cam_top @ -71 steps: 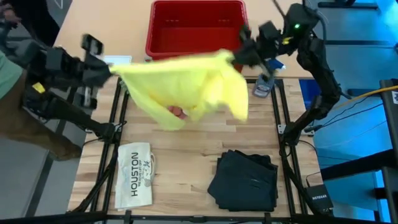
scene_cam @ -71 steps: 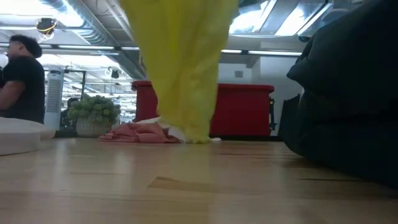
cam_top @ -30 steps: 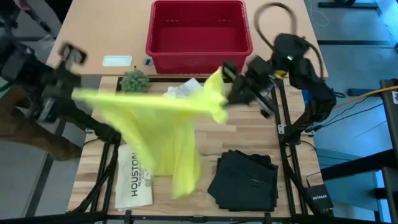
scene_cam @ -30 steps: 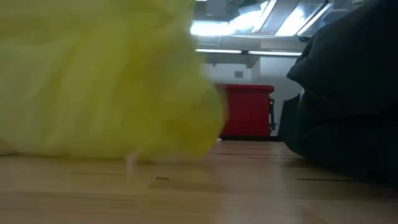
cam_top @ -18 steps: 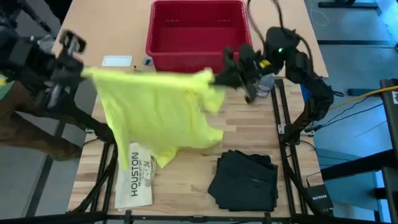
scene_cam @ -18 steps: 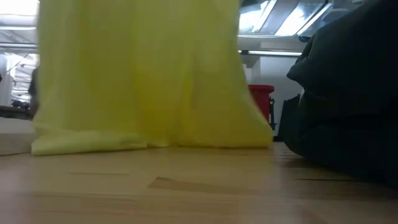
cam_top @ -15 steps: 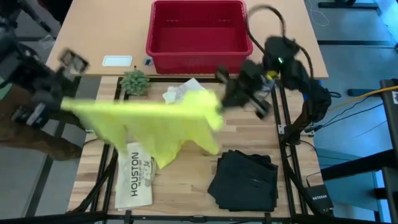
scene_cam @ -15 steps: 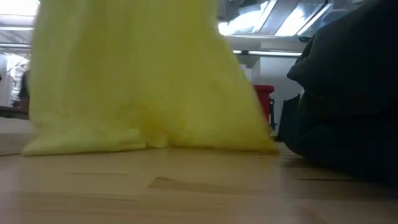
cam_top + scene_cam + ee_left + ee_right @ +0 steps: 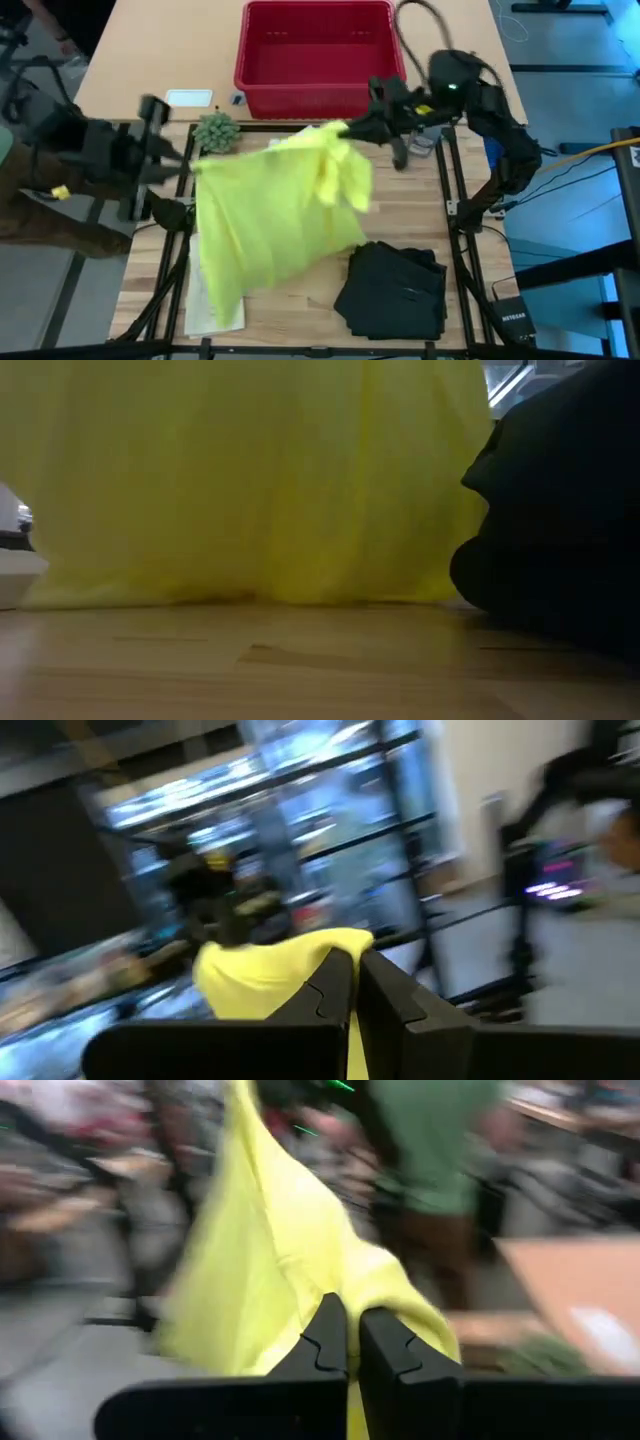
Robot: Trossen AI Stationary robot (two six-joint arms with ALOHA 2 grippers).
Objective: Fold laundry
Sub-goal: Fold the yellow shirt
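Since half a second ago, the yellow T-shirt point(image 9: 280, 215) has swung toward the near edge and now drapes over the HOUSTON item. At the table's left edge, the left gripper point(image 9: 170, 160) pinches 1 top corner between closed fingers. Hanging between both arms, the shirt's held edge runs left-right. Right gripper point(image 9: 350, 128) clamps the other corner, in front of the red basket point(image 9: 318, 45). Dark trousers point(image 9: 395, 290) lie folded just right.
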